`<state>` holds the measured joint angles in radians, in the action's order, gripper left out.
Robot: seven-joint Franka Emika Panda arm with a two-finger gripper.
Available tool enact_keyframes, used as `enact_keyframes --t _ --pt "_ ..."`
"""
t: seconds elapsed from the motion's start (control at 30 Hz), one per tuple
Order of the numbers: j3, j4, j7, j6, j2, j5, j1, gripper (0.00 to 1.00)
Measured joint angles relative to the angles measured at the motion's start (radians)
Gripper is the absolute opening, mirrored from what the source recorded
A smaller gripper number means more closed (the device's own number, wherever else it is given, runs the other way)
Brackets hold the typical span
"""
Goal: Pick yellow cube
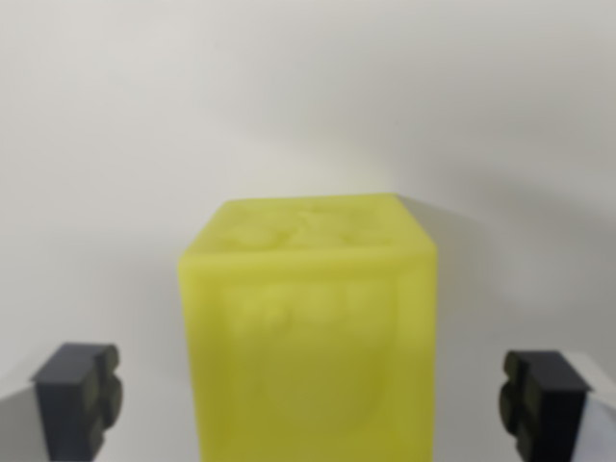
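Note:
A yellow cube [310, 332] fills the lower middle of the wrist view, blurred from closeness, resting on a white surface. It has faint raised shapes on its top and front faces. My gripper [313, 399] is open, its two dark fingertips at the wrist view's left [79, 395] and right [541, 399]. The cube sits between the fingertips with a clear gap on each side, and neither pad touches it. The cube's bottom runs out of the frame.
A plain white surface [308, 106] stretches behind and around the cube, with a soft shadow to the cube's right.

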<state>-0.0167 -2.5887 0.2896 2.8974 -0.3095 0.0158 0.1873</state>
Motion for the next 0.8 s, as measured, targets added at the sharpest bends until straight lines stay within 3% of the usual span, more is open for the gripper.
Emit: enact_keyframes --t 0.57,0.6,0.8 --pt "0.001 0.032 0.012 0.084 -0.116 0.024 0.005 1.0" --pt "0.0 0.032 0.014 0.084 -0.117 0.027 0.007 0.0" --pt "-0.002 0.026 0.013 0.07 -0.096 0.027 0.008 0.0"
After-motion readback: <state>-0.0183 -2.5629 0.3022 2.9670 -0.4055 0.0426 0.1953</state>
